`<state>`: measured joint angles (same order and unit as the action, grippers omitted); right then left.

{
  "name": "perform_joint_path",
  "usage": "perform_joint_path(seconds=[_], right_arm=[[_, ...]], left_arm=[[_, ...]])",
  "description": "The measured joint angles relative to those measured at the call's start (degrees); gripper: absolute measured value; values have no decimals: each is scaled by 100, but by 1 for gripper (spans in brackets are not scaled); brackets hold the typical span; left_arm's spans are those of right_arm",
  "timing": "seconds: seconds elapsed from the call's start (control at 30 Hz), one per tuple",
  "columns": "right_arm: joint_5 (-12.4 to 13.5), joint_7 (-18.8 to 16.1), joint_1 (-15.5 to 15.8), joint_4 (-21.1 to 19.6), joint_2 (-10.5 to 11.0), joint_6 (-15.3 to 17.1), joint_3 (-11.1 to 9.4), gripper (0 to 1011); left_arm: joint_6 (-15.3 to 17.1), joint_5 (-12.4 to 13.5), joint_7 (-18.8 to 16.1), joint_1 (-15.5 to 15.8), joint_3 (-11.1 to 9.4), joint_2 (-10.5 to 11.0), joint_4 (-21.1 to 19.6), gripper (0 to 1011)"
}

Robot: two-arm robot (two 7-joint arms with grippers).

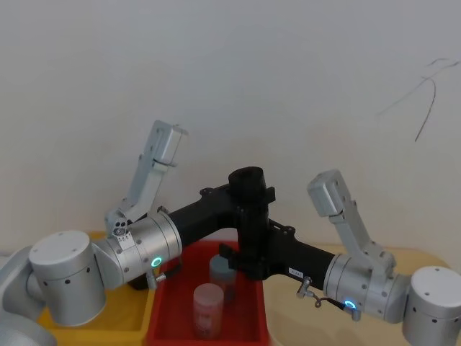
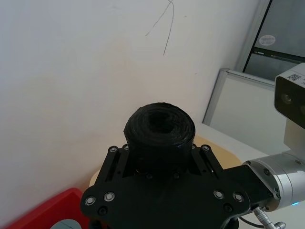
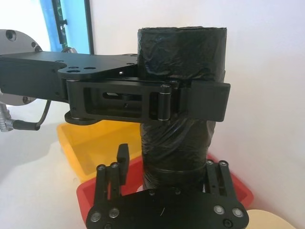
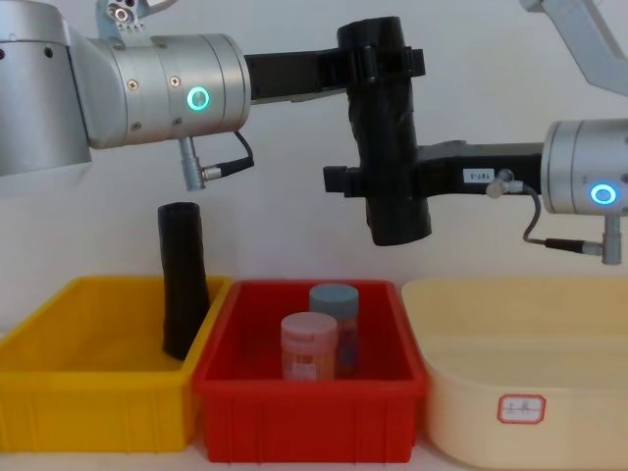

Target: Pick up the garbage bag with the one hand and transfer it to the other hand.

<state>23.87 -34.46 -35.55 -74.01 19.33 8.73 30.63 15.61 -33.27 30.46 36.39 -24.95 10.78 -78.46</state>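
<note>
Garbage bag (image 4: 392, 137): upright in mid-air above the red bin (image 4: 304, 417), clear of the pink jar (image 4: 309, 343) and grey-blue jar (image 4: 336, 299) standing in it. A slimmer black roll (image 4: 182, 280) leans in the yellow bin (image 4: 88, 412) at left, with no hand on it.

Risks, left to right:
- The left hand (image 4: 383, 64) (green ring) looks to be the only firm hold. If it lets go before the right hand has clamped, the roll probably drops onto the jars.
- The plastic wrap looks slick and soft, so a weak squeeze could let the roll slide through.
- The right hand (image 4: 383, 184) (blue ring) sits low on the roll. With most of the length above it, the roll may tip once the upper hold is gone.
- If the arms pull apart while both hands grip, the outer wrap could tear.

Pose:
- The left arm reaches in level from the left, its hand closed round the bag just under the top rim.
- The right arm comes in level from the right, lower down, its hand straddling the bag's lower part. In the right wrist view one finger (image 3: 123, 160) stands off the roll with a gap, so I judge this hand not yet closed.
</note>
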Motion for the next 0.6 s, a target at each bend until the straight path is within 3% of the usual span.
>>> perform_joint_path(seconds=[0.2, 0.3, 0.6], right_arm=[[8, -4, -16, 30, -16, -9, 10, 688], [10, -5, -20, 41, -20, -16, 13, 552], [22, -9, -29, 54, -25, -25, 22, 538]], left_arm=[[0, 0, 0, 0, 0, 0, 0, 440], [0, 0, 0, 0, 0, 0, 0, 440], [0, 0, 0, 0, 0, -1, 0, 440]])
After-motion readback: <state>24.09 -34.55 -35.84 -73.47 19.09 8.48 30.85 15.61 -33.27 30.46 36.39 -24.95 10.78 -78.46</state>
